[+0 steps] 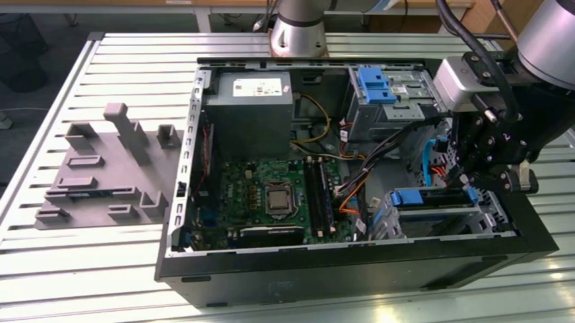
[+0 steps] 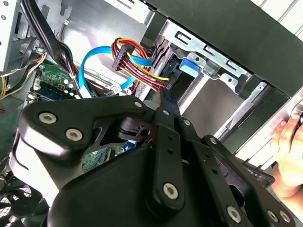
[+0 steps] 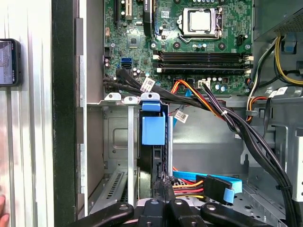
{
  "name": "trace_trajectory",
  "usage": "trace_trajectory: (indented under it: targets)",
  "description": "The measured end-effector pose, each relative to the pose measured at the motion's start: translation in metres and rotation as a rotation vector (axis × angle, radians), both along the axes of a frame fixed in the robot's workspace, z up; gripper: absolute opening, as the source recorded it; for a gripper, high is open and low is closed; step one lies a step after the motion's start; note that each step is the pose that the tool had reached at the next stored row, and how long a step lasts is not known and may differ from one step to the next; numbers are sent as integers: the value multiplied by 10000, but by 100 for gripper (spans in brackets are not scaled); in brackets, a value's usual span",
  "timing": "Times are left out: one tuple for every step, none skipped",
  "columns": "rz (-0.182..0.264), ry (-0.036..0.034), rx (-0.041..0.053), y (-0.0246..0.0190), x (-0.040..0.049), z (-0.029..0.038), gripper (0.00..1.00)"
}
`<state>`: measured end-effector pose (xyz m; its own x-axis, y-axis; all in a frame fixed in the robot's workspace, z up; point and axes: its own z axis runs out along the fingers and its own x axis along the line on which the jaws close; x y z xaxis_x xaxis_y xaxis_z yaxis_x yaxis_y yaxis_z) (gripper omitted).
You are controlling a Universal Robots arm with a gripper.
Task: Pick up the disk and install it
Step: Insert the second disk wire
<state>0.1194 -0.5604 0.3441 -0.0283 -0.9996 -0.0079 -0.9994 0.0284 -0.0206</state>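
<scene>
The disk (image 3: 152, 163) stands on edge in a slot of the metal drive cage (image 3: 111, 142), with its blue carrier tab (image 3: 154, 125) at the end nearer the motherboard. In the exterior view the same blue carrier (image 1: 422, 197) lies in the cage at the near right of the open computer case. My gripper (image 3: 163, 187) is at the disk's other end, its two black fingers pressed together and their tips touching or just off the disk's edge. The second wrist view shows the fingers (image 2: 166, 101) reaching toward the cage and the blue tab (image 2: 189, 66).
Bundled power cables (image 3: 213, 106) and a blue data cable (image 3: 222, 189) cross beside the cage. The motherboard (image 1: 269, 195), grey power supply (image 1: 250, 108) and a second blue bracket (image 1: 375, 84) fill the case. A person's hand (image 2: 289, 156) rests outside the case wall. A grey fixture (image 1: 104, 168) lies on the table.
</scene>
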Motion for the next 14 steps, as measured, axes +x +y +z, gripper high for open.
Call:
trace_trajectory:
  targets:
    - [0, 0, 0, 0, 0, 0, 11]
    - [0, 0, 0, 0, 0, 0, 11]
    - [1, 1, 1, 0, -5, -1, 11]
    - [2, 1, 0, 0, -24, 0, 11]
    - [0, 1, 0, 0, -42, 0, 11]
    - [0, 0, 1, 0, -56, 0, 11]
    - [1, 0, 0, 0, -71, -1, 11]
    - [1, 0, 1, 0, -87, -1, 11]
    - [0, 1, 0, -1, -95, 0, 11]
    - [0, 1, -3, -1, -98, 11, 11]
    - [0, 2, 0, 0, -100, 35, 11]
    - [1, 3, 0, 0, -100, 67, 11]
    - [1, 6, 0, 0, -101, 100, 11]
    - [1, 8, -1, 0, -102, 132, 11]
